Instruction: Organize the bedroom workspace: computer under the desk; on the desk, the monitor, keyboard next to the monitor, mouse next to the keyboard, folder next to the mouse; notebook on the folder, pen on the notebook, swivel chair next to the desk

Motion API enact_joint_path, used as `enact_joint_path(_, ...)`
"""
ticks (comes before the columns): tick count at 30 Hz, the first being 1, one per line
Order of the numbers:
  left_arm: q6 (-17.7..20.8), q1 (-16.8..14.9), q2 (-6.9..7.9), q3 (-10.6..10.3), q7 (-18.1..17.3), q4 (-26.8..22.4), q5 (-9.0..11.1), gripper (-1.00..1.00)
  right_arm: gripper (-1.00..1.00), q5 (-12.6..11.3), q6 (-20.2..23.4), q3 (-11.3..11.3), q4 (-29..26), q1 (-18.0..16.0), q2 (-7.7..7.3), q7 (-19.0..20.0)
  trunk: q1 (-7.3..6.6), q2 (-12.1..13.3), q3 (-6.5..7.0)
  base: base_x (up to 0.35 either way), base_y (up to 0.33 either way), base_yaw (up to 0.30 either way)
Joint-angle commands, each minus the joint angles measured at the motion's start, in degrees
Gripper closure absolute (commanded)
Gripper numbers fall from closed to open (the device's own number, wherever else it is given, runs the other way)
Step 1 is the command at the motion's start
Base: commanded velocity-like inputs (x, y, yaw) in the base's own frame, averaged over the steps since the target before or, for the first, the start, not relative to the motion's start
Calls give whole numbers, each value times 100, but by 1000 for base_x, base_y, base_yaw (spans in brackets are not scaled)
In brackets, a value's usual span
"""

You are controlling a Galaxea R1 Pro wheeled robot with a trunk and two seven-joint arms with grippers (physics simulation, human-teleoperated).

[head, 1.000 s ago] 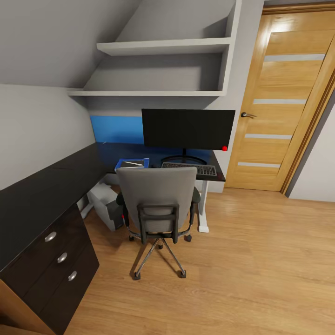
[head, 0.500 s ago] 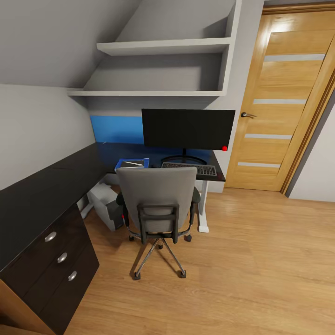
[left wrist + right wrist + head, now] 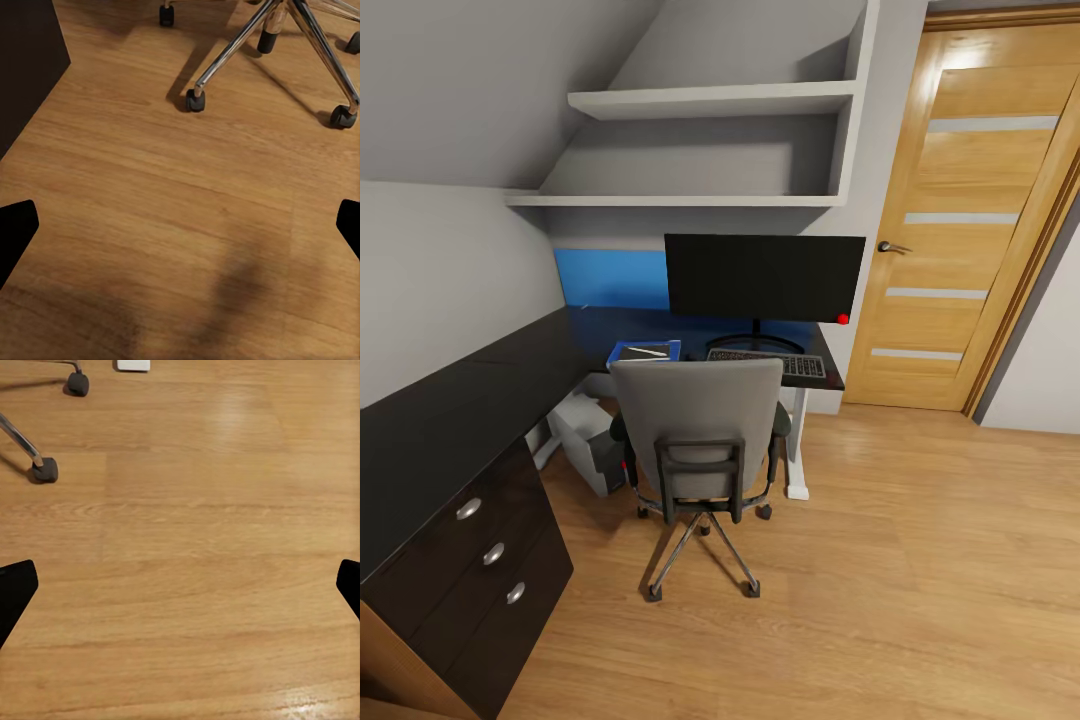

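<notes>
Both my pincers, left (image 3: 180,232) and right (image 3: 180,589), hang spread apart, empty, above the floor (image 3: 920,560); the chair (image 3: 698,440) already sits at the desk (image 3: 450,400), so I judge only checking remains

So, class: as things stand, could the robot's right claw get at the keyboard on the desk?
Probably not yet. The keyboard lies at the desk edge behind the swivel chair, whose tall back blocks the way; the right claw points at bare floor.
</notes>
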Motion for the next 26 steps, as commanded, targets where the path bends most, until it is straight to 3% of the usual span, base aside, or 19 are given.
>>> enact_joint_path(1,-16,-4,-1,-49,23,4,30,-100,-100,-17,-28,-21,9,-6,1,21,-1,-3,-5,0,0,0)
enact_joint_path(26,-16,-4,-1,-51,22,4,30,-100,-100,-14,-28,-21,11,-6,1,20,-1,-3,-5,0,0,0)
